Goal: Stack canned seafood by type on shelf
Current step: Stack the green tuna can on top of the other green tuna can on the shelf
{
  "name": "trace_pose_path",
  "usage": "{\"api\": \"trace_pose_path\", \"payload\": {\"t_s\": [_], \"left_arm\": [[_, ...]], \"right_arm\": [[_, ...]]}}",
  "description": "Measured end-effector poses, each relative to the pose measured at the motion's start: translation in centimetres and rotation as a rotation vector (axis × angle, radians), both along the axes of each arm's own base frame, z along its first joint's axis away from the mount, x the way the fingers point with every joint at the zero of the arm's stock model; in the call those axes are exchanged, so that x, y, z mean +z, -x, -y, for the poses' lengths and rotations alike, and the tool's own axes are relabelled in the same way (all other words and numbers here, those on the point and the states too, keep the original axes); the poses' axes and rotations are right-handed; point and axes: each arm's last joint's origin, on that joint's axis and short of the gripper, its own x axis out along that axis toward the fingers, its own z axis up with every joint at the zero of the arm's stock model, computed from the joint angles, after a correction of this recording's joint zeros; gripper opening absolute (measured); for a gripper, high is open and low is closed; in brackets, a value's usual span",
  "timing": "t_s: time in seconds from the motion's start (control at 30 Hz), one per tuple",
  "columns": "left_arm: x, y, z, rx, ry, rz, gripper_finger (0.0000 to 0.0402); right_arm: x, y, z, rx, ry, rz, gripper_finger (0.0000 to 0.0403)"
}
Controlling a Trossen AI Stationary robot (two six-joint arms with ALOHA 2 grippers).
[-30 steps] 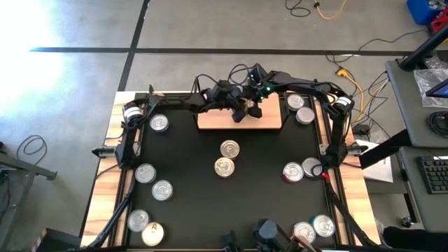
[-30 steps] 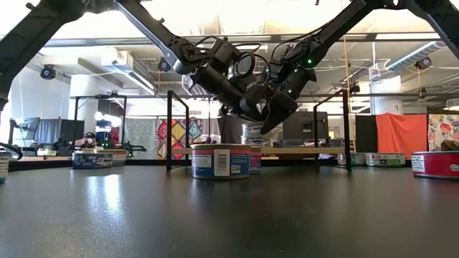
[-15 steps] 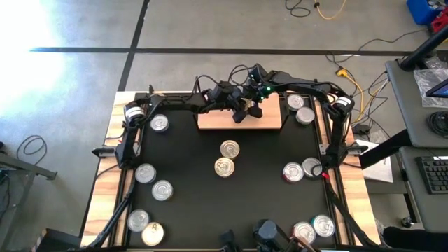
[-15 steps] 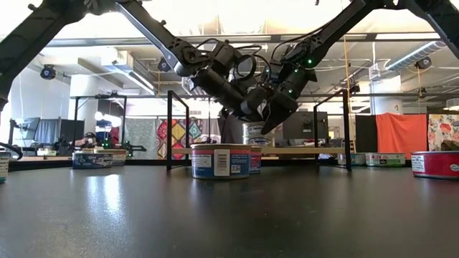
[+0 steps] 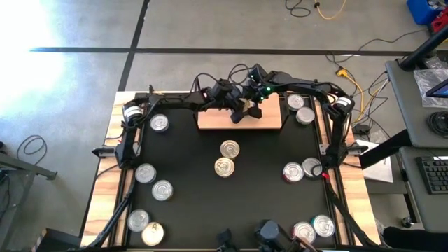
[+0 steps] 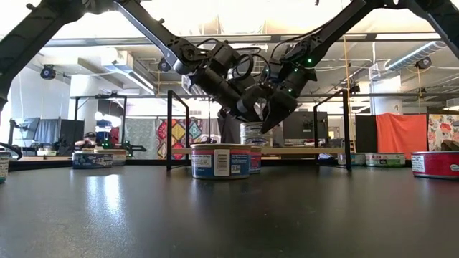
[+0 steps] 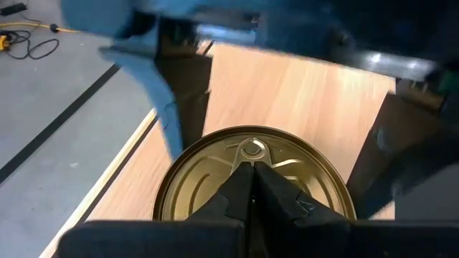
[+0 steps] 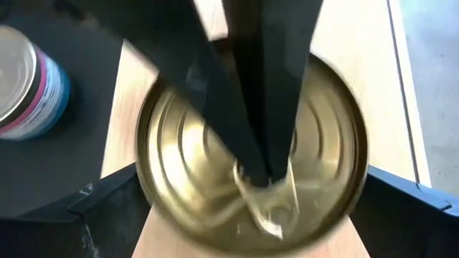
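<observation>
Well, the biggest thing is the black counter [image 5: 224, 203]. Lots of round tins [image 5: 162, 190] sit all over it, many of them in close pairs. At the far edge, in the middle, lies the little wood shelf [image 5: 269, 120]. Both dark arms reach in from the sides and meet over the shelf.

One tin with a gold lid [image 7: 193, 193] stands on the shelf. That is the one being worked on. The right gripper [image 5: 253, 110] has its fingers spread as wide as they go, one on each side of the gold tin. I cannot tell if they touch its sides. The left gripper [image 7: 251, 170] has its fingers pressed together into one point. That point rests on top of the gold lid, just beside the small pull ring [image 7: 252, 150].

I think the step now is to set this tin down right and then let go. To do it well, the left fingers should press softly and straight down, so the tin does not tip or slide. The right fingers should pull away straight up and not bump the sides. The left fingers should lift off last.

Compared with a second ago, very little is different. In the low view the left arm has shifted a tiny bit away from the right one. The gold tin and the tins on the counter sit in the same spots.
</observation>
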Motion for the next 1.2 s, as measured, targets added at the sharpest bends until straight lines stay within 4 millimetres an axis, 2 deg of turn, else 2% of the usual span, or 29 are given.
{"api": "trace_pose_path", "payload": {"t_s": [0.2,0.43,0.53,0.67,0.87,1.03,1.2], "left_arm": [[-0.1,0.0,0.0,0.000,0.001,-0.001,0.0001],[0.1,-0.1,-0.1,0.001,-0.011,0.020,0.0001],[0.2,-0.1,-0.2,0.016,-0.028,0.030,0.0001],[0.5,0.0,-0.3,0.040,-0.058,0.029,0.0001],[1.6,0.4,-0.3,0.040,-0.088,0.032,0.0001],[4.3,0.8,0.3,0.013,-0.139,0.087,0.0001],[7.7,1.8,1.8,-0.058,-0.147,0.182,0.0001]], "right_arm": [[1.3,0.6,-0.5,0.001,0.004,-0.008,0.0400],[3.9,1.5,-1.1,-0.031,0.070,0.014,0.0399],[4.4,1.6,-1.3,-0.032,0.048,0.042,0.0379],[4.3,1.4,-1.3,-0.042,0.022,0.048,0.0304],[4.2,1.3,-1.1,-0.061,0.016,0.058,0.0143],[4.5,1.0,-0.9,-0.075,0.037,0.097,0.0030],[4.3,0.3,-0.4,-0.110,0.031,0.147,0.0017]]}}
